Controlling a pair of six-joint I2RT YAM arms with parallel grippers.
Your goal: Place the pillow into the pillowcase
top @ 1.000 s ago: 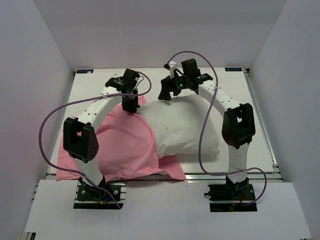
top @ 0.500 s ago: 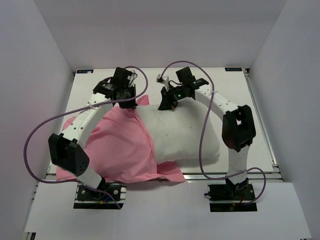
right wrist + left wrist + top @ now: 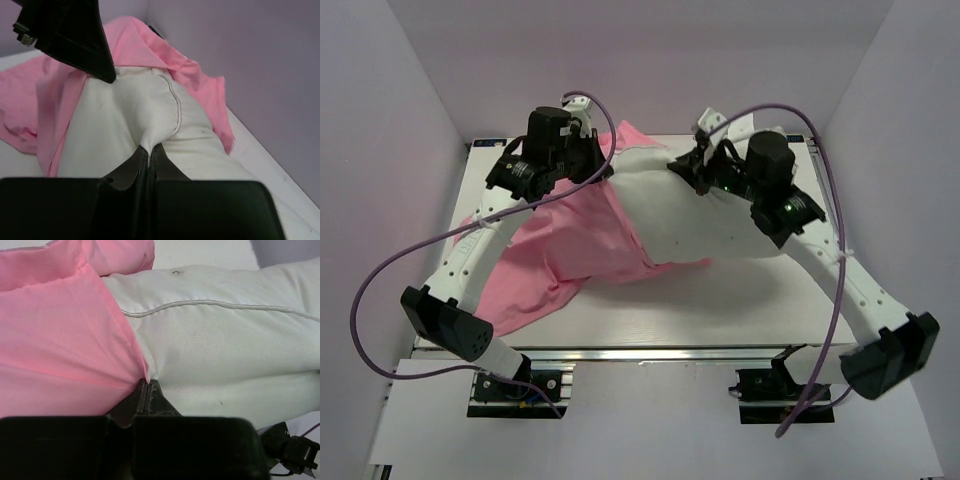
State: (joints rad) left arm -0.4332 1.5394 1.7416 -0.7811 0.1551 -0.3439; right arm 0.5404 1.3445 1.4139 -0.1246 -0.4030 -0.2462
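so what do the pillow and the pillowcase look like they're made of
Pillow: looks like matte white woven cloth over a soft filling. Signs are the fine weave grain, a corded seam along the edge and plump rounded sides.
Pillowcase: thin pink cloth, matte on the face that shows, possibly cotton or polyester. It drapes in soft folds and has a stitched hem. The exact fibre can't be told.

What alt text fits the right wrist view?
The right claw is shut on a pinched fold of the white pillow, seen from just behind it. The pink pillowcase drapes around the pillow's far end, and a black part of the other arm hangs at top left.
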